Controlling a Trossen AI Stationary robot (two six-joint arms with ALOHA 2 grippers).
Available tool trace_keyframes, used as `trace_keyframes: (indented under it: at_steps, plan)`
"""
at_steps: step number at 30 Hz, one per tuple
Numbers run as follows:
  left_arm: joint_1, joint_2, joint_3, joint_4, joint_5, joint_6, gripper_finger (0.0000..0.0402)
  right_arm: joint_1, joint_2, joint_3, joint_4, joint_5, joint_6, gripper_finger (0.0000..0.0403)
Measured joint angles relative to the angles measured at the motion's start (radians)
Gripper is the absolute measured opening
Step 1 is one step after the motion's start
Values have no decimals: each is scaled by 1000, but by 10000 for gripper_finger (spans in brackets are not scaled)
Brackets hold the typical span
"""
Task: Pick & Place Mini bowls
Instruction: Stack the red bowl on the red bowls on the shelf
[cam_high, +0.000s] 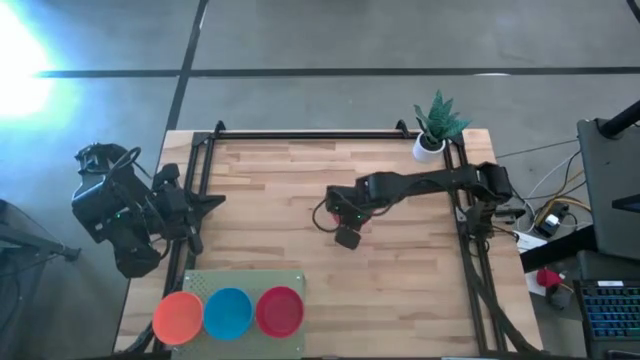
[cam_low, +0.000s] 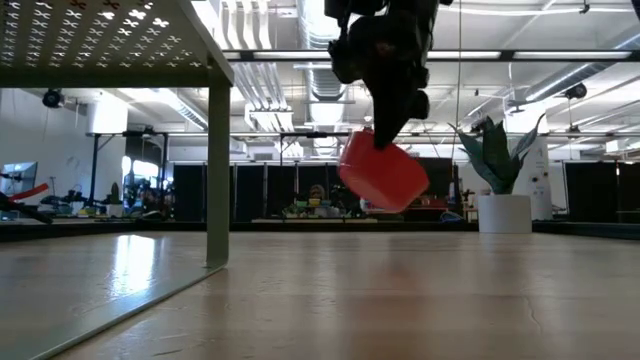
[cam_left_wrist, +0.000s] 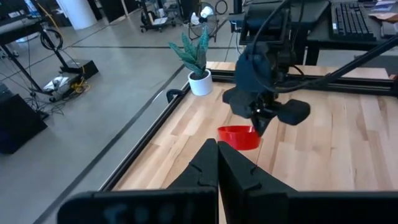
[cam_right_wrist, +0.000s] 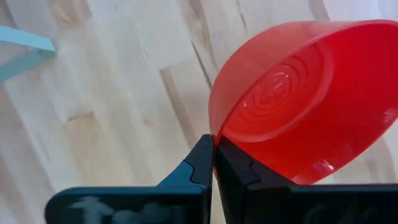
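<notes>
Over the middle of the wooden tabletop (cam_high: 400, 270), the right gripper (cam_right_wrist: 213, 142) hung above the boards with its fingers pressed together on the rim of a red mini bowl (cam_right_wrist: 298, 99). The bowl hung clear of the wood and tilted, its hollow turned toward the wrist camera; from the low view it dangled beneath the gripper with nothing under it.

At the near left edge, a pale green perforated stand (cam_high: 245, 282) carried three bowl colours in a row: orange (cam_high: 177, 316), blue (cam_high: 228, 312) and red (cam_high: 279, 310). Whether each was one bowl or a nested stack could not be told from above.

The left gripper (cam_left_wrist: 217, 149) waited at the table's left side, fingers pressed together and holding nothing. A small white pot with a green plant (cam_high: 434, 128) stood at the far right corner, well apart from the work.

The step in hand looked like the carry: a bowl lifted and in transit. The next move would probably call for levelling the bowl, bringing it over its place, lowering it until it rested, and only then releasing the pinch on the rim.
</notes>
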Motion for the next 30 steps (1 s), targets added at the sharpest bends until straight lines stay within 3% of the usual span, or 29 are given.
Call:
trace_keyframes:
  at_steps: [14,30]
  plan:
    - [1,0,0,0,-12,-49,0,-27,126,2,18,5,-233,8]
    - [2,-1,0,0,-29,-49,0,-26,207,104,7,3,-281,22]
